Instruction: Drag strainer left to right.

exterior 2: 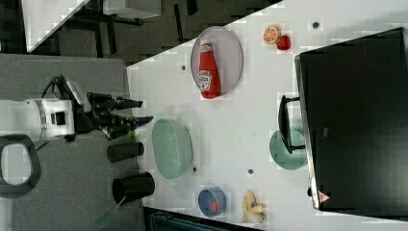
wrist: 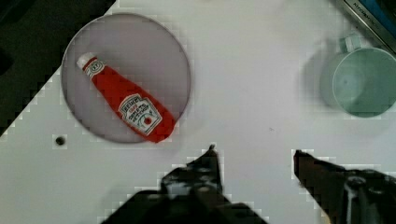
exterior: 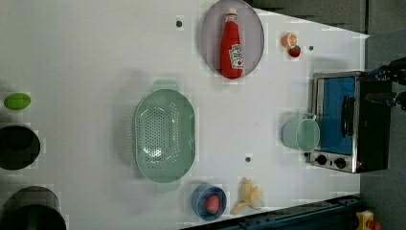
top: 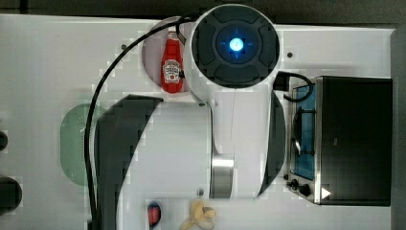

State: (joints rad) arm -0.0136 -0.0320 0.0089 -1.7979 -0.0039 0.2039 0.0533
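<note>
The strainer (exterior: 164,134) is a pale mint-green oblong basket with a dotted bottom, lying on the white table (exterior: 95,57) left of centre in the left view. In the top view the arm hides only the right part of the strainer (top: 74,143). In the right view my gripper (exterior 2: 146,110) hangs to the left of the strainer (exterior 2: 172,148), apart from it, with its fingers pointing toward the table. The gripper (wrist: 254,151) is open in the wrist view, with bare table showing between its fingers. A round teal mug (exterior: 300,134) stands by the oven.
A ketchup bottle (exterior: 232,45) lies on a grey plate (exterior: 210,28). A toaster oven (exterior: 342,120) stands at the left view's right. A blue bowl (exterior: 209,201) and a banana (exterior: 249,194) sit near the bottom edge. Two black cylinders (exterior: 19,146) stand at the left.
</note>
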